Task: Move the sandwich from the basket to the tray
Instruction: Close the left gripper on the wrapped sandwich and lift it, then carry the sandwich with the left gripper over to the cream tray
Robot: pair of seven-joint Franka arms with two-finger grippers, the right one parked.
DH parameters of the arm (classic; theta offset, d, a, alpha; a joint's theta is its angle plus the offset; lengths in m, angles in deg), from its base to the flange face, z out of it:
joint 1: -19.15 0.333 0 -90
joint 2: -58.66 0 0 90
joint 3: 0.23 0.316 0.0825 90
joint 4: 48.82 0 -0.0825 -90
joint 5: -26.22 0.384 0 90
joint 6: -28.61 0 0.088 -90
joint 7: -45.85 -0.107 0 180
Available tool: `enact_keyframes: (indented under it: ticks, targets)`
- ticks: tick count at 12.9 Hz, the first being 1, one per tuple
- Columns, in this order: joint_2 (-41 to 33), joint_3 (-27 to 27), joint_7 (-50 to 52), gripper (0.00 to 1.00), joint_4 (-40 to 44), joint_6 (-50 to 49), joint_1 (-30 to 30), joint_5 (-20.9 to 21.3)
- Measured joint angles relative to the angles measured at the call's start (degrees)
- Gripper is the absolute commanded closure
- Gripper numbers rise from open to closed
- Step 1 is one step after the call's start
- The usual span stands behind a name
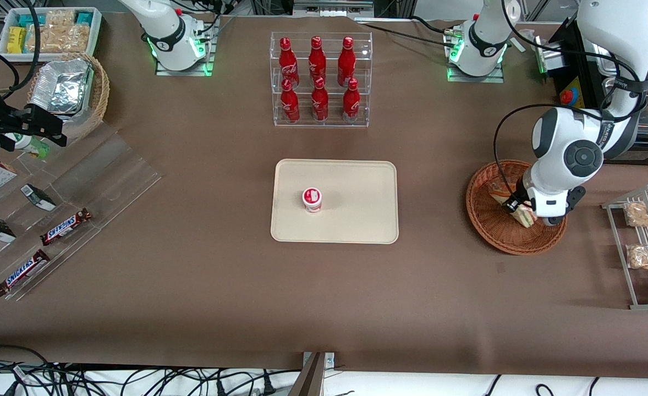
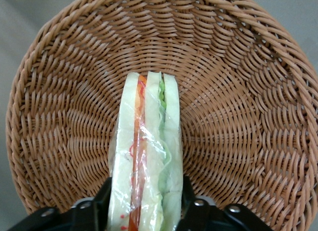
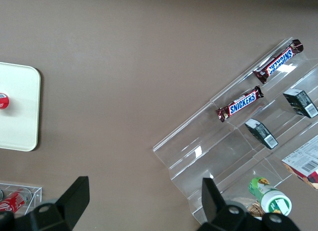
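The sandwich, a clear-wrapped wedge with white bread and green and orange layers, stands on edge in the round reddish-brown wicker basket. My left gripper is down inside the basket, and its black fingers press on both flat sides of the sandwich's wide end. In the front view the gripper is over the basket at the working arm's end of the table, and the sandwich's tip sticks out beside it. The cream tray lies at the table's middle.
A small red-and-white cup stands on the tray. A clear rack of red bottles stands farther from the front camera than the tray. A wire rack with bagged snacks is beside the basket. An acrylic shelf with Snickers bars lies toward the parked arm's end.
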Motion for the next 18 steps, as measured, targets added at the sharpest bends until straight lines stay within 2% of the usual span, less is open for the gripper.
enact_keyframes:
  ticks: [3,5,9,11,14,18]
  targets:
    - [-0.5,-0.4,-0.6,0.62,0.2,-1.2,0.0,1.3]
    - [-1.0,-1.5,-2.0,0.62,2.1,-6.5,0.0,3.3]
    - [-1.9,-6.7,-8.1,0.62,14.5,-25.0,-0.1,3.4]
    - [-2.4,-10.3,-10.3,0.62,21.0,-30.6,-0.2,3.2]
    - [-2.4,-16.2,-10.5,0.62,25.5,-31.9,-0.5,2.4]
    - [0.7,-22.8,-12.9,0.60,26.6,-30.2,-1.7,2.3]
